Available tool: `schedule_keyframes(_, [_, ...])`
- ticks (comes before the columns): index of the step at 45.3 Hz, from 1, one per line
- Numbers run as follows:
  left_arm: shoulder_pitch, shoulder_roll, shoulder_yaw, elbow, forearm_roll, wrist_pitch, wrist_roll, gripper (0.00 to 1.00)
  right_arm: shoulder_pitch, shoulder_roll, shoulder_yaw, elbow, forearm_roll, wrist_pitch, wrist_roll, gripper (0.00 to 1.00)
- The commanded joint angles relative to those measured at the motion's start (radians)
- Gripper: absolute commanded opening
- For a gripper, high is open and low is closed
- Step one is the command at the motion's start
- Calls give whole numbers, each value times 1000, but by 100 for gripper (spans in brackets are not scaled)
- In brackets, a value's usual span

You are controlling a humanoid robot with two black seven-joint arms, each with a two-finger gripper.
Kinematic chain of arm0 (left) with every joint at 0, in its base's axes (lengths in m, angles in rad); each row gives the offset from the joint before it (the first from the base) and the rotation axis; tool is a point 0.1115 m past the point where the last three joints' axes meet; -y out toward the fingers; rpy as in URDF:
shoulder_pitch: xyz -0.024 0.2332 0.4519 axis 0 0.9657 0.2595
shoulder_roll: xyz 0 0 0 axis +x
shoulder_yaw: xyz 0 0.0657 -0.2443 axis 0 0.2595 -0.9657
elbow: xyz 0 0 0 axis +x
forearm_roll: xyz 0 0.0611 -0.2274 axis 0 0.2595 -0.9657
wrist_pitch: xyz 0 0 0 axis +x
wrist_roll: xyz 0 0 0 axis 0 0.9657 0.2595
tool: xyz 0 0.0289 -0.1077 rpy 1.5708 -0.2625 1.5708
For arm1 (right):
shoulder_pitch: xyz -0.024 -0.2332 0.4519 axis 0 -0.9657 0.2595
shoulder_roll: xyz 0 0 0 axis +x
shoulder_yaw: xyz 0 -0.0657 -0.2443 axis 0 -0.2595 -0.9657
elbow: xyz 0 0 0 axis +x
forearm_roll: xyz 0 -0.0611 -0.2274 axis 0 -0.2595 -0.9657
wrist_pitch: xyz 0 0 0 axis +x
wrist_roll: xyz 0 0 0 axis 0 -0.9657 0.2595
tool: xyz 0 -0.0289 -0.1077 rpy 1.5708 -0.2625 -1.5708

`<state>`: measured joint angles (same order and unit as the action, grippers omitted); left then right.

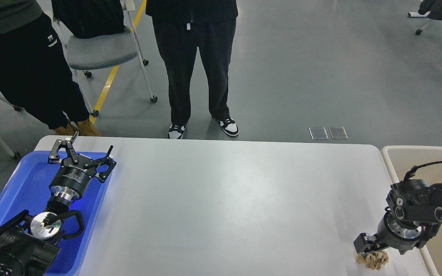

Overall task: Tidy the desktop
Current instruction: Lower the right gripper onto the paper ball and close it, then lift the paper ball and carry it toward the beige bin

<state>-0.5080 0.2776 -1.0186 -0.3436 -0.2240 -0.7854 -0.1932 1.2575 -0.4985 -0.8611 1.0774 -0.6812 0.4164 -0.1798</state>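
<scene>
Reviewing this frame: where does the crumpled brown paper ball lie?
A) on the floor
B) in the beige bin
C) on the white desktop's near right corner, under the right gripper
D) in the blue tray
C: the crumpled paper ball rests on the desktop directly beneath the right gripper.

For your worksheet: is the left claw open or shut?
Open: the left claw has its fingers spread wide apart over the blue tray, holding nothing.

left gripper (83,153) spread over blue tray (25,184) | right gripper (374,251) on crumpled paper (373,260) | desktop (225,203)
</scene>
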Motion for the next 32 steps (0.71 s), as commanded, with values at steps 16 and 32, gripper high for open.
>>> schedule_keyframes(16, [0, 0, 0, 0, 0, 0, 0, 100, -20, -3, -6, -4, -8, -51, 72, 53])
schedule_keyframes(32, [-1, 0, 0, 0, 0, 0, 0, 100, -21, -18, -7, -1, -8, -50, 77, 0])
